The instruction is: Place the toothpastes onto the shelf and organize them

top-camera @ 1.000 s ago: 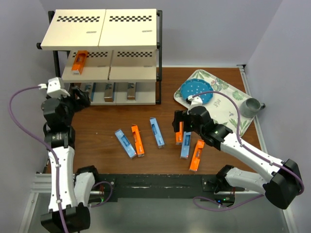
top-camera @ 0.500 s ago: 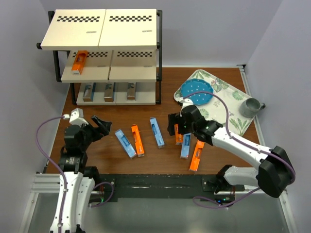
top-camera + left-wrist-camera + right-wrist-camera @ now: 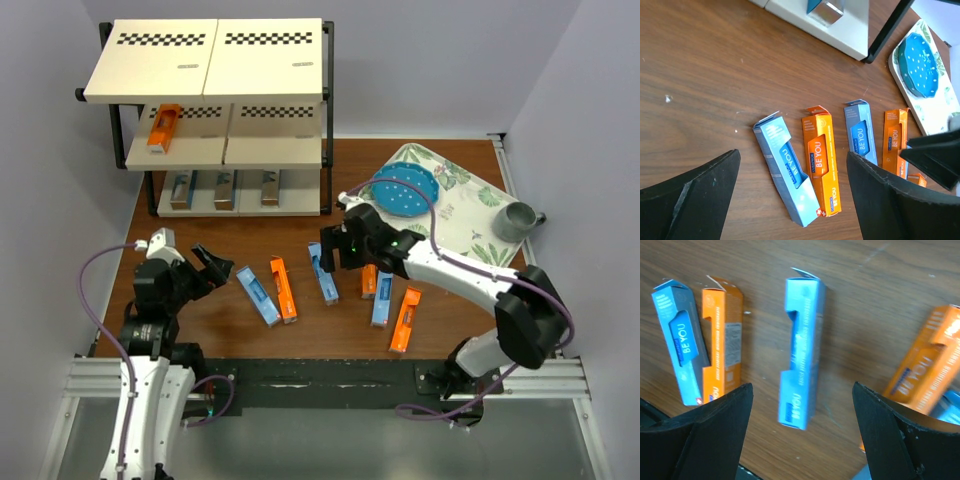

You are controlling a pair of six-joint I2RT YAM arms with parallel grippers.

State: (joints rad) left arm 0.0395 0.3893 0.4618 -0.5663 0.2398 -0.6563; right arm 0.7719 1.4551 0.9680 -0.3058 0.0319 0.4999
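Note:
Six toothpastes lie loose on the brown table: light blue [image 3: 257,295], orange [image 3: 284,290], light blue [image 3: 322,273], orange [image 3: 369,282], light blue [image 3: 382,300], orange [image 3: 404,320]. The shelf [image 3: 215,60] holds an orange carton [image 3: 163,128] on its middle board and three cartons [image 3: 224,188] on the bottom board. My left gripper [image 3: 215,262] [image 3: 792,155] is open and empty, just left of the leftmost blue carton [image 3: 785,170] and its orange neighbour [image 3: 821,157]. My right gripper [image 3: 330,250] [image 3: 802,387] hangs open above the middle blue carton [image 3: 801,340], not touching it.
A floral tray [image 3: 470,215] at the right carries a blue dotted plate [image 3: 405,190]. A grey cup [image 3: 515,220] stands at the tray's right edge. The shelf's black post [image 3: 890,27] stands behind the cartons. Walls close in on the left and right.
My left arm drew back from the shelf's bottom board toward the near side and now faces the loose cartons. My right gripper slid left to above the middle blue carton.

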